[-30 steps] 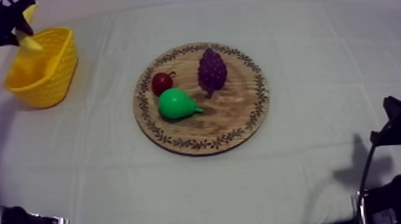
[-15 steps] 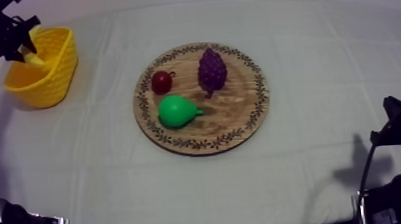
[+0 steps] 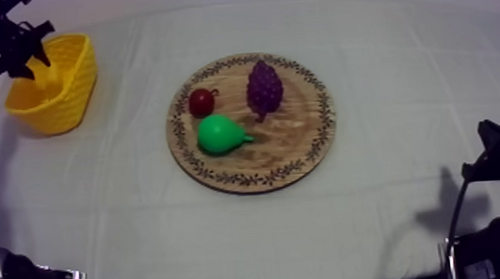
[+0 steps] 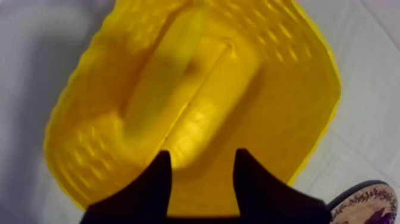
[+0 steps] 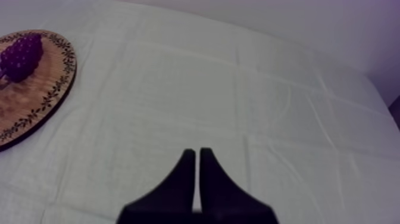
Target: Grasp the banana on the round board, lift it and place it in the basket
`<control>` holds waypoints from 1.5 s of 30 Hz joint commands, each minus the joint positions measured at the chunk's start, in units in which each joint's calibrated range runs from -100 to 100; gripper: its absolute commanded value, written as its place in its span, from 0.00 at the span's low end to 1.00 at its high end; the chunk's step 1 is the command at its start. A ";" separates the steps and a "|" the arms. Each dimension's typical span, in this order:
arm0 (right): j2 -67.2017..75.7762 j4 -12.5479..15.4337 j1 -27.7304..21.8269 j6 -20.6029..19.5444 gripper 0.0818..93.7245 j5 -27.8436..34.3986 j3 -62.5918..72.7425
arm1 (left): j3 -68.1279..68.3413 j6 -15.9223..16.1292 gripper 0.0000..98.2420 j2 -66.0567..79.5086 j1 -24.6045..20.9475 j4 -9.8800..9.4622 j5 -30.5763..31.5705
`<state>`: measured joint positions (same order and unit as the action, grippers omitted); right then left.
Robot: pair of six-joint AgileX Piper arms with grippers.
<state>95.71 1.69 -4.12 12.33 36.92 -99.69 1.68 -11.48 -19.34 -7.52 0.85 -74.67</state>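
Since a second ago the left hand (image 3: 17, 47) has let go of the banana it was holding up over the yellow basket (image 3: 67, 101), and it has come down a little towards the basket's far rim. You can confirm this from the left wrist view: the two black fingers (image 4: 159, 182) stand apart with nothing between them. The banana (image 4: 178, 89) lies beyond them on the floor of the basket (image 4: 291, 89), out of their grip. Nothing else has shifted. You will find the round wooden board (image 3: 296, 140) in the middle of the desk, well apart from the basket, on the grey-white cloth (image 3: 398, 66). It carries the green pear (image 3: 220, 134) at its near left, the small red fruit (image 3: 202, 102) just behind the pear, and the bunch of grapes (image 3: 264, 87) towards its far side. The right hand (image 5: 196, 152) sits at rest at your lower right in the top view. Its fingers lie together as a narrow wedge over bare cloth. From the right wrist you can see the board's patterned rim (image 5: 56, 89) and the grapes (image 5: 21, 56) well off to one side of that hand.
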 commanded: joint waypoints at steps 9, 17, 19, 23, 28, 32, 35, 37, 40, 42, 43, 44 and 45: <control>0.04 -0.01 -0.01 0.00 0.01 0.02 0.03 | 6.45 2.52 0.02 7.87 2.86 0.24 5.25; 0.04 -0.01 -0.01 0.00 0.01 0.02 0.03 | 19.41 4.92 0.00 23.01 8.86 2.03 12.98; 0.04 -0.01 -0.01 0.00 0.01 0.02 0.03 | 24.02 5.36 0.00 28.12 11.08 2.27 16.19; 0.04 -0.01 -0.01 0.03 0.01 0.02 0.03 | 33.92 5.54 0.00 39.18 15.09 2.43 22.65; 0.04 -0.01 -0.01 0.01 0.01 0.02 0.03 | 46.96 7.90 0.00 54.24 16.19 5.08 28.74; 0.04 -0.01 -0.01 0.00 0.01 0.02 0.03 | 55.46 8.55 0.00 66.15 15.40 5.88 30.30; 0.04 -0.01 -0.01 0.00 0.01 0.02 0.03 | 60.62 8.28 0.00 74.96 13.70 5.96 29.14; 0.04 -0.01 -0.01 0.00 0.01 0.02 0.03 | 63.72 8.70 0.00 80.70 12.41 6.10 28.40; 0.04 -0.01 -0.01 0.02 0.01 0.02 0.03 | 68.09 10.00 0.00 88.04 11.23 6.13 28.28; 0.04 -0.01 -0.01 0.01 0.01 0.02 0.03 | 71.13 11.44 0.00 91.86 10.85 6.13 29.08; 0.04 -0.01 -0.01 0.01 0.01 0.02 0.03 | 72.72 12.42 0.00 93.46 10.73 6.23 29.78; 0.04 -0.01 -0.01 0.01 0.01 0.02 0.03 | 74.24 13.16 0.00 94.81 10.65 6.22 30.34; 0.04 -0.01 -0.01 0.00 0.01 0.02 0.03 | 75.67 13.60 0.00 95.97 10.59 6.07 30.73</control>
<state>95.71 1.69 -4.12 12.33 36.92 -99.69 73.76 0.79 70.55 3.08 7.06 -44.23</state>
